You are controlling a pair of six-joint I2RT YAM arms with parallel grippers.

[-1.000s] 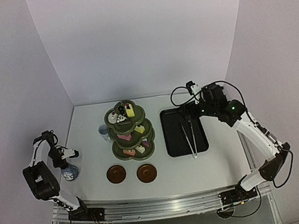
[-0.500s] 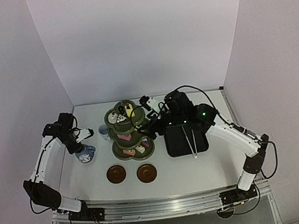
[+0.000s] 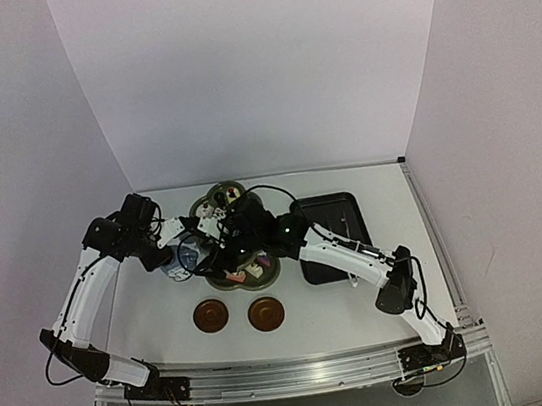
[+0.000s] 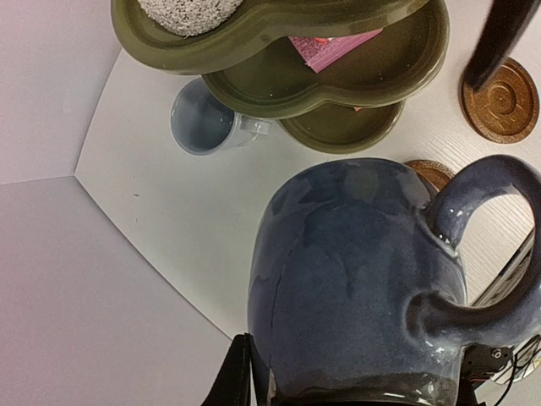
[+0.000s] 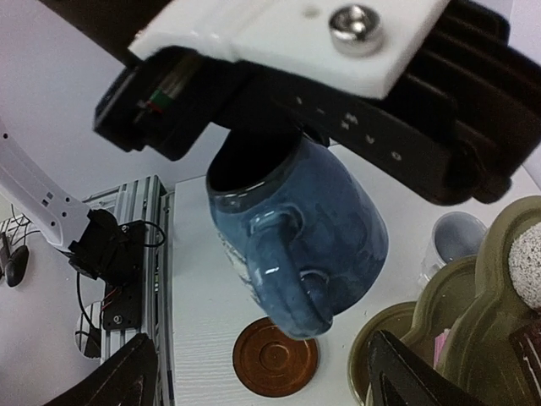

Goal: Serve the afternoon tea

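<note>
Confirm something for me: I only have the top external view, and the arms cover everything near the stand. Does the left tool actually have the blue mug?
Observer: Yes. In the right wrist view the left tool grips the blue glazed ceramic mug at its rim. The mug is tilted, with its handle towards that camera.
Operator: Where's the other cup? I can't find it.
Observer: The left wrist view shows a small pale grey cup upright on the white table, close beside the olive-green three-tier scalloped stand.
Operator: And the other arm?
Observer: The right tool is open, with its fingers wide apart and nothing held between them.
</note>
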